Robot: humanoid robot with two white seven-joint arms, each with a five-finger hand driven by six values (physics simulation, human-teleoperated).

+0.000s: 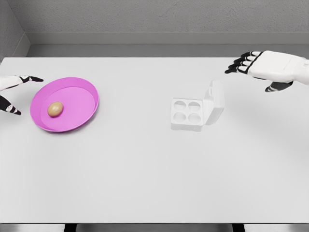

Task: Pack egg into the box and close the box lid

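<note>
We see the small tan egg [55, 109] lying in the shallow round pink plastic dish [87, 92] at the table's left, its long axis tilted slightly; our left hand [14, 94] hovers just beside the dish, fingers spread, empty, far nearer than our open right hand [263, 67]; the white four-cup box [193, 112], lid up, sits well apart rightward.

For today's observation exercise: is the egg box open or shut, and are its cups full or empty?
Open and empty. The egg box has its lid raised at the right side, and all four cups show bare. The egg lies in the pink bowl.
</note>
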